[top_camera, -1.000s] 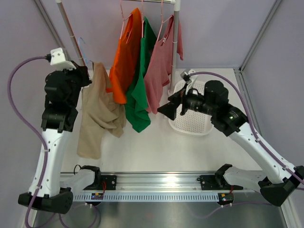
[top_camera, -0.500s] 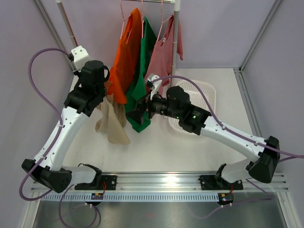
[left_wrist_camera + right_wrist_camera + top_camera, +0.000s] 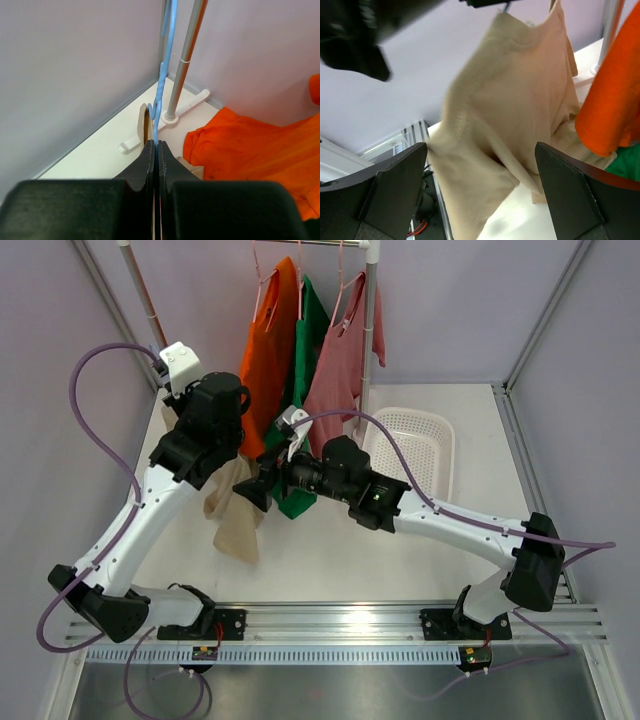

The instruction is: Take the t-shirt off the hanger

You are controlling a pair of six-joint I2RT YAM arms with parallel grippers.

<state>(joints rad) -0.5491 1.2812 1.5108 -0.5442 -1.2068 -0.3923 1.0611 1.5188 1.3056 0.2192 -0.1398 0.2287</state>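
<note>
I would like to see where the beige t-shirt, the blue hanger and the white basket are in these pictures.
beige t-shirt (image 3: 510, 100): right wrist view, on the middle of the fabric.
blue hanger (image 3: 162, 82): left wrist view, on its twisted neck.
white basket (image 3: 435, 455): top external view, on its bare mesh floor.

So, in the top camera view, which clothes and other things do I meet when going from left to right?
beige t-shirt → orange shirt → green shirt → pink shirt → white basket
</note>
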